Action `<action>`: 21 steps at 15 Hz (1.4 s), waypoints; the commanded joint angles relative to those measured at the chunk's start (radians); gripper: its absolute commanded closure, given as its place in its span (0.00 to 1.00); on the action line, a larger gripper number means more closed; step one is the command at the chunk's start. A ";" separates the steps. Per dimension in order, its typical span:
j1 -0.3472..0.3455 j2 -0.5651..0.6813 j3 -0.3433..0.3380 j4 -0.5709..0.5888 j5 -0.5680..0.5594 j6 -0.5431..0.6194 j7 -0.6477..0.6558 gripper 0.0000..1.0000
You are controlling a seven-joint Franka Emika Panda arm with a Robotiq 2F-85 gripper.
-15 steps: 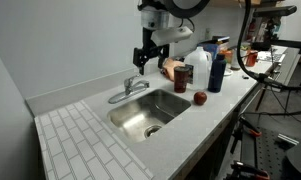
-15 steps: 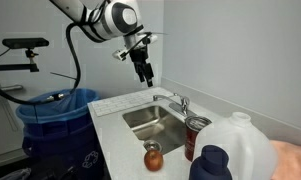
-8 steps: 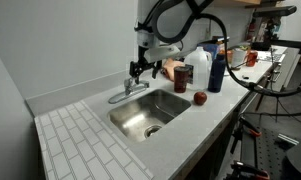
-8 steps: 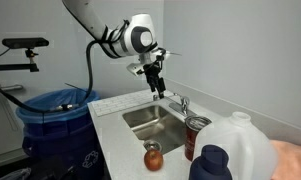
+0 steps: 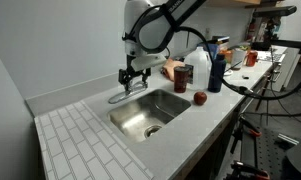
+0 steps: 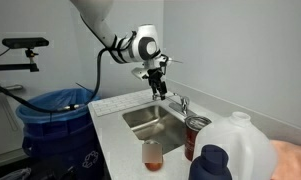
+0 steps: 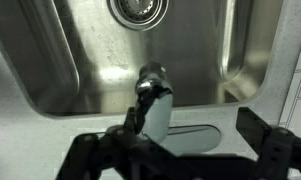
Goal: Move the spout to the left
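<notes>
The spout (image 7: 153, 95) stands at the back rim of the sink (image 7: 50, 60), pointing to 12 o'clock over the bowl; the pincer (image 5: 130, 76) hangs just above, jaws wide at 9 and 3 o'clock, likely ready to push it sideways.

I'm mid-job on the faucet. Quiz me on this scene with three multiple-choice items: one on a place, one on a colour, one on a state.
1. Where is the apple?
A. in the sink
B. on the counter beside the sink
C. on the tiled board

2. What colour is the tall bottle by the white jug?
A. green
B. blue
C. yellow

3. How is the tool?
A. shut on the apple
B. shut on the jug
C. open, astride the spout

Answers:
1 B: it rests on the counter past the basin's edge.
2 B: its body is dark blue.
3 C: the wrist view shows the spout between parted fingers.
</notes>
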 commanded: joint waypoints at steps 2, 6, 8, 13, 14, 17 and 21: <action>0.049 0.065 -0.015 0.101 0.042 -0.041 -0.049 0.00; 0.065 0.094 -0.005 0.157 0.067 -0.075 -0.065 0.00; 0.076 0.118 0.001 0.197 0.091 -0.079 -0.078 0.00; 0.106 0.196 -0.007 0.319 0.114 -0.067 -0.094 0.00; 0.110 0.214 -0.009 0.349 0.117 -0.071 -0.094 0.00; 0.121 0.268 -0.011 0.434 0.126 -0.079 -0.097 0.00; 0.139 0.344 -0.025 0.548 0.113 -0.089 -0.094 0.00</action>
